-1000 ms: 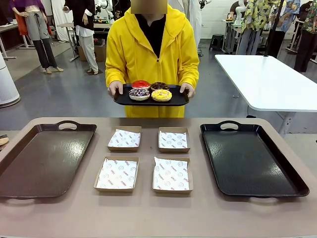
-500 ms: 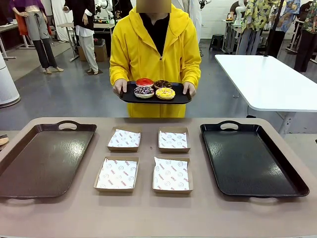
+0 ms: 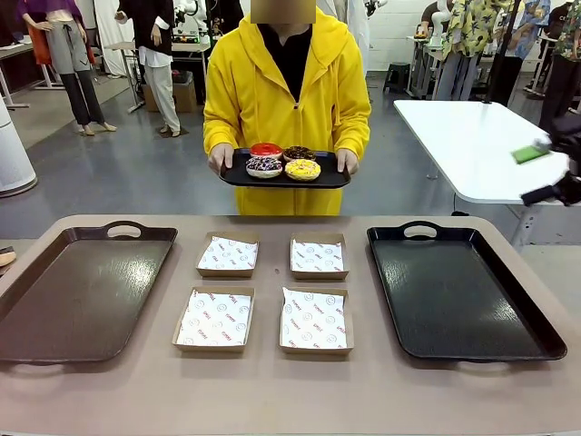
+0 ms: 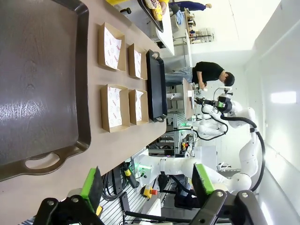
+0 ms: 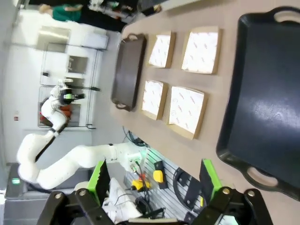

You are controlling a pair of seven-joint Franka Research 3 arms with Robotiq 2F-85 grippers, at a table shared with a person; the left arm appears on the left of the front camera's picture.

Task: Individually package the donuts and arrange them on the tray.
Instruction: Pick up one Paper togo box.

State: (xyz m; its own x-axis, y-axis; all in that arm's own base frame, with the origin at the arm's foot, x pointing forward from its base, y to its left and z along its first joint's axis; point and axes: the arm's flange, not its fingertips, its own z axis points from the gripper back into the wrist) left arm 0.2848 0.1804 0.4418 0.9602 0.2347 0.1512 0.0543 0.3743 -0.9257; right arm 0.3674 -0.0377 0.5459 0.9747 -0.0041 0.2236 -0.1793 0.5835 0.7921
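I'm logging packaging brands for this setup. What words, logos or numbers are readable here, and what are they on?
No text here is legible.
Paper liners in the four cardboard boxes: small red and grey marks repeated across each sheet, too small to read in any view.
Two dark trays on the table, the person's small tray, the donuts: no print seen.

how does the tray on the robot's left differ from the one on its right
The left tray is brown with a dull sheen; the right tray is black and glossier. The left tray sits left of the paper-lined boxes, the right tray right of them. Both are rectangular, rimmed, with cut-out handles, lying flat on the table.
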